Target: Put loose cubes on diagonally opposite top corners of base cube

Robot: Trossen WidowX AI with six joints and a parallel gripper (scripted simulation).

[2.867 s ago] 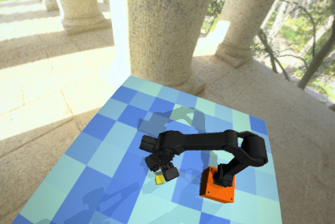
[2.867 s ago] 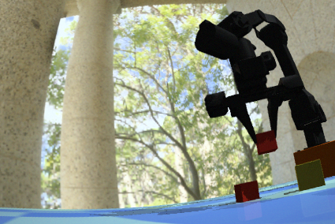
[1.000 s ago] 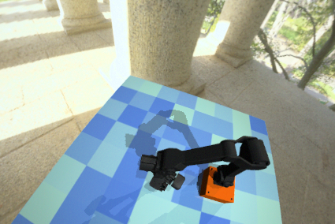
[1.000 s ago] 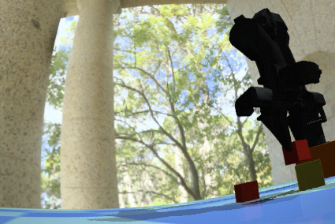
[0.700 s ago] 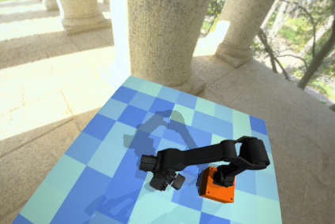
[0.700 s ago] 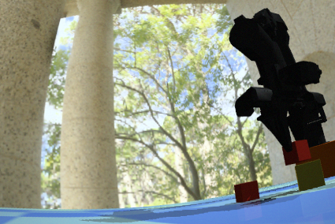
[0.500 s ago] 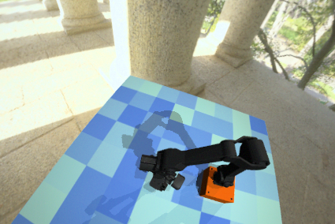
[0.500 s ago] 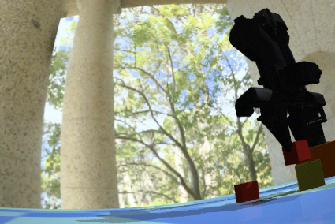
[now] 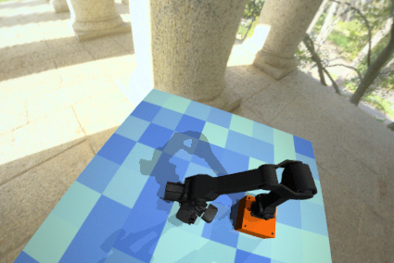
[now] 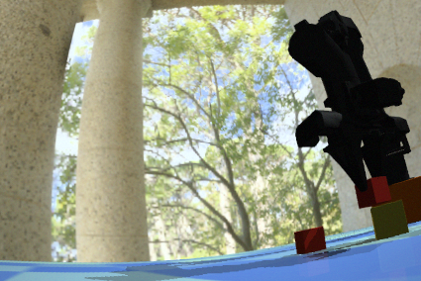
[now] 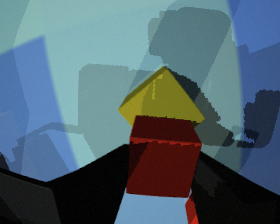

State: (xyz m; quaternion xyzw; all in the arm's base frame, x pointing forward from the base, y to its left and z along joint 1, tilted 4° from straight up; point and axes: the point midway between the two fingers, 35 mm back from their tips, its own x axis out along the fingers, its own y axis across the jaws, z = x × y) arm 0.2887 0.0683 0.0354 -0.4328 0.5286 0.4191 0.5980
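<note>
My gripper (image 10: 372, 187) (image 11: 161, 155) is shut on a red cube (image 10: 376, 193) (image 11: 162, 175). In the exterior view the held cube appears just above the yellow base cube (image 10: 389, 221) (image 11: 166, 100), shifted left; whether they touch cannot be told. The held cube looks roughly level there. In the wrist view it covers the near part of the yellow cube, whose edges are turned relative to it. The other red cube (image 10: 310, 240) rests on the table, left of the base cube; a sliver of it shows at the bottom of the wrist view. In the top view the arm hides all three cubes.
The black arm (image 9: 238, 181) reaches from its orange base (image 9: 260, 226) (image 10: 418, 198) over the blue checkered table (image 9: 125, 173). The orange base stands close behind the yellow cube in the exterior view. Arm shadows fall across the table.
</note>
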